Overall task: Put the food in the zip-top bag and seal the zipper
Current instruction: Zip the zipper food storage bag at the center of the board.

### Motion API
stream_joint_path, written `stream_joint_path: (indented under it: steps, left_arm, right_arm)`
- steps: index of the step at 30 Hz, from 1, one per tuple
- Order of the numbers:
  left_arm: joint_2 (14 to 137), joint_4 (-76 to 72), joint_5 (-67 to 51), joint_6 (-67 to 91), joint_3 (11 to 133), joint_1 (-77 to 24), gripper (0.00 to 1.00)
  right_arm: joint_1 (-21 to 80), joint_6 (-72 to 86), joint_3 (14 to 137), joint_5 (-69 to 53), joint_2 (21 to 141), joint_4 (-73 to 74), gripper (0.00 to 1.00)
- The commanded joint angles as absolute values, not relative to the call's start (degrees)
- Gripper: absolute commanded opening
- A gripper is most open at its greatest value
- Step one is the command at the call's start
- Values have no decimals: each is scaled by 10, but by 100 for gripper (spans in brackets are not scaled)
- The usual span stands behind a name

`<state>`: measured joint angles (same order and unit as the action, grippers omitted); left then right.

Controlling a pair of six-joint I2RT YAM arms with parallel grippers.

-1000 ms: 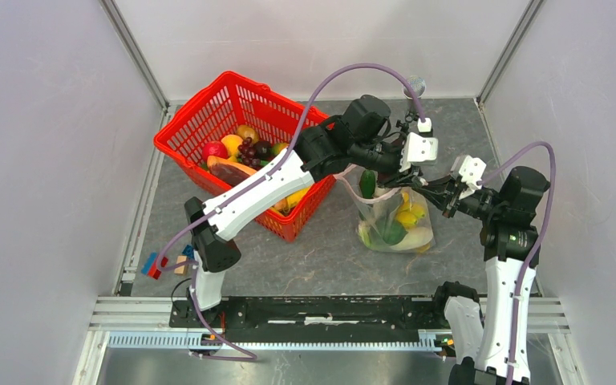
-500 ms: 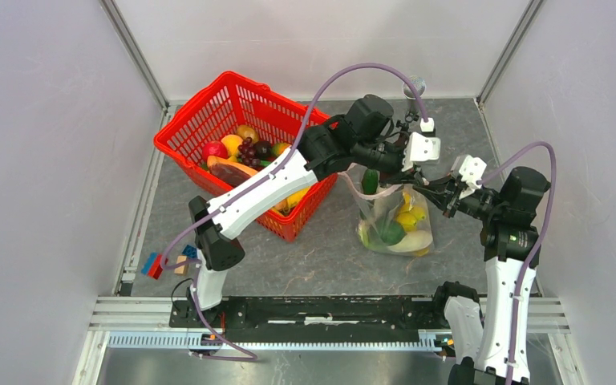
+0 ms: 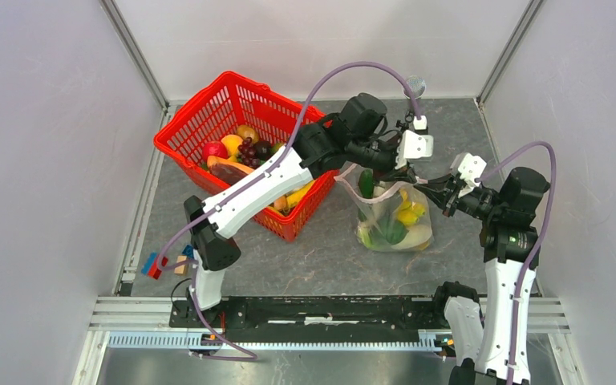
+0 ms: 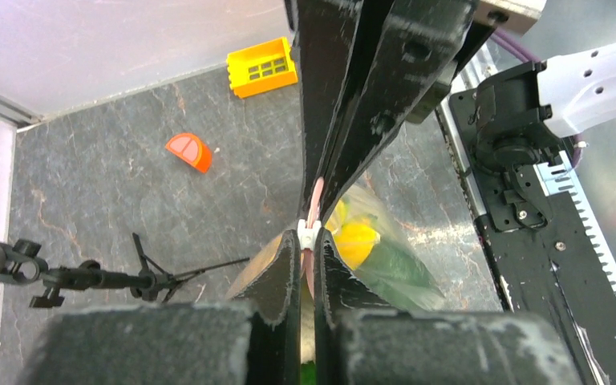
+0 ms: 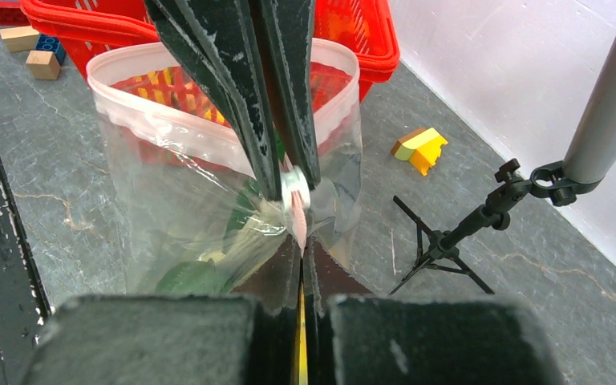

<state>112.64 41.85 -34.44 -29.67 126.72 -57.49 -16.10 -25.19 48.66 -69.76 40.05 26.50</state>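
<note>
The clear zip-top bag (image 3: 389,220) stands right of the basket, holding food: yellow pieces (image 3: 407,216), a green piece (image 3: 393,231) and a dark green one (image 3: 366,183). Its pale pink zipper (image 5: 208,138) curves in an open loop. My left gripper (image 4: 309,238) is shut on the zipper at its white slider (image 4: 309,231). My right gripper (image 5: 301,243) is shut on the zipper's pink end, tip to tip with the left fingers (image 5: 249,104). In the top view the left gripper (image 3: 427,175) and right gripper (image 3: 443,192) meet at the bag's right top corner.
A red mesh basket (image 3: 208,112) with more toy fruit stands left of the bag. Small blocks (image 3: 164,263) lie near the left arm's base. A thin tripod stand (image 5: 457,233), a yellow block (image 4: 262,68) and an orange slice (image 4: 188,151) sit behind the bag.
My left gripper has closed onto the zipper and shifted slightly left and back. The bag's top has pulled a little tauter. The right gripper has stayed shut in place.
</note>
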Motion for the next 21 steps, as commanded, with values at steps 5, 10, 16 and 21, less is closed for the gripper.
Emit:
stream_joint_path:
  steps: [5,10,16,21]
  left_arm:
    - [1073,457,-297,-325,1219,-543,2]
    - [1050,457,-282,-328,1186,-530,2]
    - [1040,434,-310,-296,1191,-529,2]
    - [1049,426,-343,-276,1212,-531,2]
  right_arm:
    - [-161,-245,501,-697,390,229,0]
    - [-161,-246,504,-693,388,234,0]
    - [-162,-245,517,-718,387,250,22]
    - [-162,-278,543,-722,379,292,71]
